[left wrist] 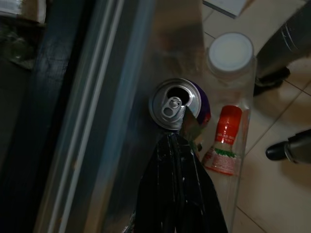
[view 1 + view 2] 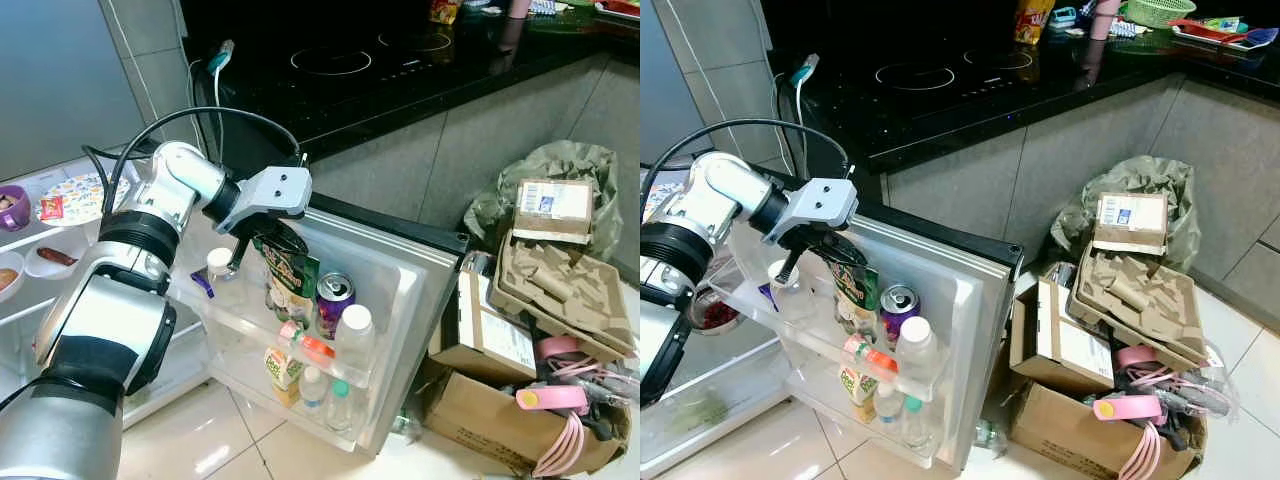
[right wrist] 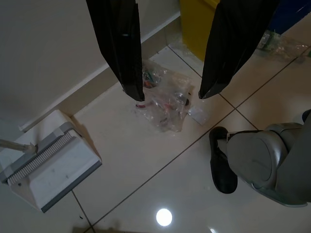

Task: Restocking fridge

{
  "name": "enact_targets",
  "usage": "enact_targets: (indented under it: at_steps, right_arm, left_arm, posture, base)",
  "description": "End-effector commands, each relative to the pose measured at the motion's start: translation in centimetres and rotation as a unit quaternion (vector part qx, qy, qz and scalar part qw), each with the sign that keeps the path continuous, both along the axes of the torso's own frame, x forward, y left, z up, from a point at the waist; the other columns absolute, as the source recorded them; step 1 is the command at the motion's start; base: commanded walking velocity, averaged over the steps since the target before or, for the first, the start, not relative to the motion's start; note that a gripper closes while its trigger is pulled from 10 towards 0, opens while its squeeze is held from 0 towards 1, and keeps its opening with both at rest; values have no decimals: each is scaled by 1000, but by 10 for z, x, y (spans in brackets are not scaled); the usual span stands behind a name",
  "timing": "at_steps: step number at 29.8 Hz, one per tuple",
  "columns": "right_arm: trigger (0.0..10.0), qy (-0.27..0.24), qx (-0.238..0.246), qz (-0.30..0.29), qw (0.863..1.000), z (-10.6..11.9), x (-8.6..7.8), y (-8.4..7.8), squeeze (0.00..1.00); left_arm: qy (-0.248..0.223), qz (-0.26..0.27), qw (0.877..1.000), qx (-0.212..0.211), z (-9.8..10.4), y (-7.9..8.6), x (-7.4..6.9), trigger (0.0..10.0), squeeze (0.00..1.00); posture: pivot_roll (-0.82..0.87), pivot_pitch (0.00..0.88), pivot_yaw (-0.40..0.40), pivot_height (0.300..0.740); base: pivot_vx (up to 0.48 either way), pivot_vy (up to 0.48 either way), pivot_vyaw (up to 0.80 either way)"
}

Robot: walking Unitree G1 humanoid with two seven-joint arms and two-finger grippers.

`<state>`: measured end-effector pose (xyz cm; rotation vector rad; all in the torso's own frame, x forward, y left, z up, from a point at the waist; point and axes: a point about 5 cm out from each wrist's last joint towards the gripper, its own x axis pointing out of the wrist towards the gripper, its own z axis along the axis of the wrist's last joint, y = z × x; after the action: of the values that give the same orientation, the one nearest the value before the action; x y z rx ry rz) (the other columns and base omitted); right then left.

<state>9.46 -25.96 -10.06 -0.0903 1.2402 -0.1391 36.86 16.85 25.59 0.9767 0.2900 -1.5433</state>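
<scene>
Now the tall green snack pouch with pale print [image 2: 288, 272] stands in the upper clear-plastic shelf of the open fridge door [image 2: 400, 300], at the centre of the left eye frame, its top pinched between the clenched black fingers of the left gripper [image 2: 262, 238]. Just right of it in the same shelf sits a purple drink can with a silver top [image 2: 334, 298], then a clear bottle with a white cap [image 2: 355, 335]; a small bottle with a red-orange cap [image 1: 224, 139] lies beside them. Another white-capped bottle [image 2: 220, 266] stands left of the pouch. The lower shelf holds a small green-and-yellow carton [image 2: 283, 368] and what seem to be two small bottles, though they are blurred. Stacked brown cardboard boxes [image 2: 520, 330] fill the right of the frame. The right gripper [image 3: 167, 92] hangs over pale floor tiles, fingers spread apart and empty, above a crumpled clear plastic wrapper [image 3: 167, 104].
</scene>
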Motion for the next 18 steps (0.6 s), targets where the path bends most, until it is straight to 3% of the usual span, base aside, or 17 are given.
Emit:
enact_targets:
  at_steps: [1,4,8,9,11,12,13,15,18]
  right_arm:
    - [10000,1,-1,-5,1000,0,-2,-1,0]
    - [10000,0,0,-5,1000,0,-2,0,0]
    - [10000,1,1,-7,1000,-1,-2,1,0]
    - [10000,1,1,-7,1000,-1,-2,1,0]
    - [10000,1,1,-8,1000,-1,-3,1,0]
    - [10000,2,1,-8,1000,-1,-3,1,0]
    - [10000,2,1,-8,1000,-1,-3,1,0]
    - [10000,3,1,-10,1000,-1,-4,1,0]
    - [10000,3,1,-11,1000,-1,-4,1,0]
  left_arm:
    - [-1,5,1000,-23,4,2,0,10000,0]
    - [-6,3,998,-56,14,-2,0,10000,0]
    - [-18,-5,987,-159,43,-12,1,10000,0]
    - [-13,-5,984,-177,48,-14,1,10000,145]
    - [-6,-9,978,-207,57,-16,0,10000,910]
    - [-2,-15,974,-225,63,-17,-2,10000,1000]
    - [-2,-15,974,-225,63,-17,-2,10000,1000]
    - [5,-15,962,-273,76,-20,-1,10000,1000]
    - [-1,-2,958,-286,78,-19,3,10000,1000]
  posture:
    - [-27,0,-14,732]
    - [-29,0,-12,732]
    - [-33,0,-7,732]
    - [-33,0,-7,732]
    - [-35,0,-5,732]
    - [-37,0,-3,732]
    - [-37,0,-3,732]
    - [-37,0,-1,732]
    - [-38,0,1,732]
  base:
    - [0,0,0]
    - [0,0,0]
    - [0,0,0]
    - [0,0,0]
    - [0,0,0]
    - [0,0,0]
    - [0,0,0]
    - [0,0,0]
    - [0,0,0]
